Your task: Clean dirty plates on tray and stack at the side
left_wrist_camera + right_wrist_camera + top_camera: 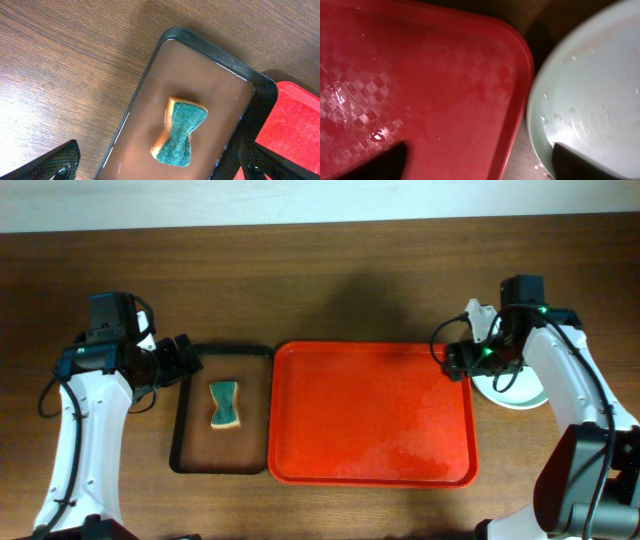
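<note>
1. My right pincer (pixel 487 161) has its jaws wide apart and clamps nothing; one finger hangs over the plates (pixel 590 85), the other over a corner of the red tray (pixel 420 75).
2. The plates sit on the bench (pixel 300 270), just beside the tray's right rim and towards the bench's right edge; a dark gap shows between their rim and the tray, so the two are apart; I cannot count how many lie in the pile.
3. The tray carries no plate now, only a wet sheen; so I judge the step in hand to be letting go cleanly and getting clear of the pile.
4. I should rise straight up before any sideways move; a finger drawn across too low could hook the rim and drag the pile towards the bench edge.
5. I keep the jaws wide until they are well above the rim; closing early could nip the top one and tilt it.
6. Drops show on the pale face, so I expect it to be slippery; from above I should check that it sits level and centred, not riding on the tray's rim.
7. My left pincer (pixel 162 167) also has its jaws apart and holds nothing; it hovers just left of the green sponge (pixel 181 132) in the small black-rimmed tray (pixel 210 47) towards the bench's left edge; it is best kept there, out of the way.
</note>
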{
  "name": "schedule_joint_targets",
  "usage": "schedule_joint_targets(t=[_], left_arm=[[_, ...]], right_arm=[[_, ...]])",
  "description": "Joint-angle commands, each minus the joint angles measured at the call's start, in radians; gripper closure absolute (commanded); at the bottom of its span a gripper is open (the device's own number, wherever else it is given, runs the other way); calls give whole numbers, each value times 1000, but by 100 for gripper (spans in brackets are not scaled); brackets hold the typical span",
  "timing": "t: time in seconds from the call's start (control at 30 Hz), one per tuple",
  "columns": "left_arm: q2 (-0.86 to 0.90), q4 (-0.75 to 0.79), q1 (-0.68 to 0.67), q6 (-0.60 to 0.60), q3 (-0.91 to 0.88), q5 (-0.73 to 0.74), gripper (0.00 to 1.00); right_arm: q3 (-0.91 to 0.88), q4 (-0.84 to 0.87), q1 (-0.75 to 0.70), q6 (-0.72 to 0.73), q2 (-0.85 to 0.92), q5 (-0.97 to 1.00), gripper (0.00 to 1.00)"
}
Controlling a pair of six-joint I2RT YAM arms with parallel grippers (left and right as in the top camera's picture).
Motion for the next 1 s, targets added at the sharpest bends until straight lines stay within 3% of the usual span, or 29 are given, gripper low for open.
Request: schedule_joint_targets(t=[0.0,0.67,0.77,0.97], left_arm=[[-8,2,3,-10,11,7,1],[-8,2,2,-10,11,7,1],[-8,2,2,-10,11,7,1],[-8,2,2,-10,11,7,1]], right_arm=[[-8,5,7,-11,-15,26,2],[-14,13,7,-11,-45,26,2],[-14,13,13,-11,-134,26,2],[-14,13,41,-11,-608,26,2]])
